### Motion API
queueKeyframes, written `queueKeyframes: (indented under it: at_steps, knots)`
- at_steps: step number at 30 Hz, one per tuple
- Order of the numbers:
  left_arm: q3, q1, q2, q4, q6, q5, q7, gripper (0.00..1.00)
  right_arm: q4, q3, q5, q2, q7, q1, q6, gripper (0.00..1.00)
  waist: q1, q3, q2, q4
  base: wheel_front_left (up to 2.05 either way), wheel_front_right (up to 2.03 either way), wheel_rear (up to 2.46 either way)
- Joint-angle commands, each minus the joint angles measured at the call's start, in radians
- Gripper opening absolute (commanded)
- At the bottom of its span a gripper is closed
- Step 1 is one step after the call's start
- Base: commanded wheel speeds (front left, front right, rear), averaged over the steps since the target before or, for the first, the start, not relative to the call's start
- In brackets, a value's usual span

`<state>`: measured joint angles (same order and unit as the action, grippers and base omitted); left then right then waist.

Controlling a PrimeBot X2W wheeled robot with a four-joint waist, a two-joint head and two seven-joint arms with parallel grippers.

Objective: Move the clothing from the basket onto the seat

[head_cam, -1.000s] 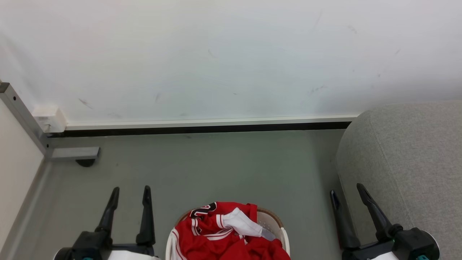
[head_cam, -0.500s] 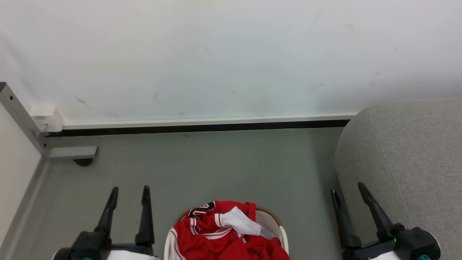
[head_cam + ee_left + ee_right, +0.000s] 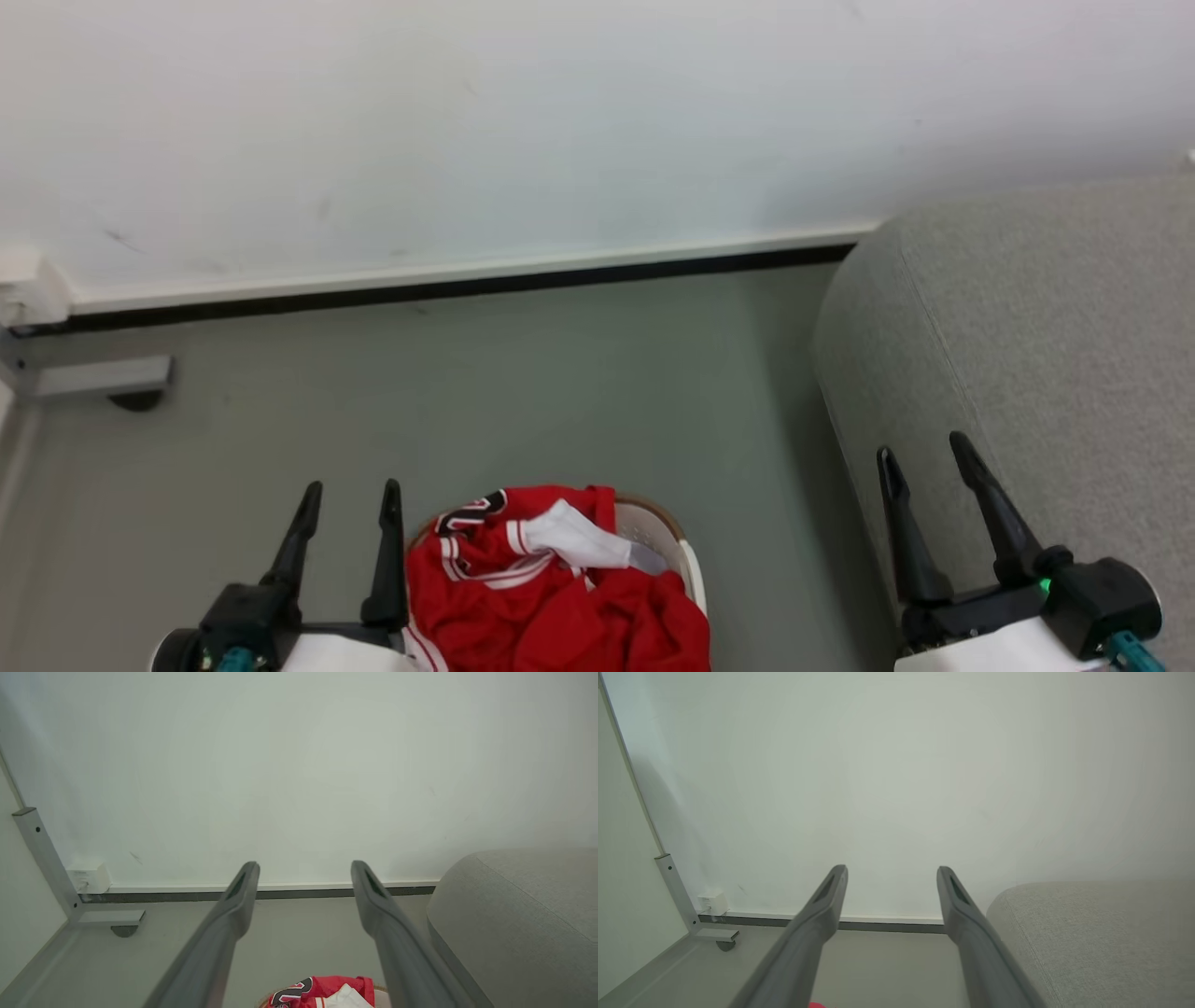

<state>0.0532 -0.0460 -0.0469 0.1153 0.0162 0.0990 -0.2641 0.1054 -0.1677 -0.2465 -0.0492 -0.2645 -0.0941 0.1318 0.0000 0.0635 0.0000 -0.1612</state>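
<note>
One heap of red clothing [image 3: 551,607] fills the basket [image 3: 689,571], bunched above the brown rim. White patch on top, black-and-white trim at the far edge. The basket sits on the floor [image 3: 560,373] at the bottom of the head view, between the two arms. The seat [image 3: 1027,355] stands to its right, apart from it, with no clothing on the part in view.

Handling, as a guess: light, soft, no stiffness. It will drape, drag neighbouring folds along, and may snag on the rim. The best hold looks like a raised fold near the white patch or the striped edge, pinched deep so the cloth can't slide out.

Left gripper [image 3: 352,485] hovers just left of the basket, jaws spread wide, empty. Right gripper [image 3: 920,445] hangs in front of the seat's side, jaws equally wide, empty.

Head view gives the heap and both grippers at once. Left wrist view catches the heap's far edge low between its fingers, plus far more of the wall [image 3: 299,765]. Right wrist view looks along the seat's top and shows a sliver of red at its bottom edge.
</note>
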Motion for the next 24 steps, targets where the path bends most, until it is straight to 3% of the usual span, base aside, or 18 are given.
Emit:
queueKeyframes:
  at_steps: [1, 10, 24]
  knots:
    - [0.001, -0.027, -0.007, 0.026, -0.011, -0.006, -0.001, 1.00, -0.009, 0.005, -0.007, -0.002, 0.000, -0.026, -0.002, 1.00, 0.0000, 0.056, 0.0000, -0.045, 0.00, 0.00, 0.00]
    - [0.019, -0.158, -0.021, 0.199, -0.052, 0.014, 0.035, 1.00, -0.050, 0.031, -0.036, -0.002, 0.000, -0.094, -0.002, 1.00, 0.0000, 0.221, 0.0000, -0.146, 0.00, 0.00, 0.00]
    - [0.106, -0.454, -0.056, 0.594, -0.125, 0.032, 0.345, 1.00, -0.103, 0.055, -0.110, -0.002, 0.000, -0.185, -0.002, 1.00, 0.0000, 0.481, 0.0000, -0.259, 0.00, 0.00, 0.00]
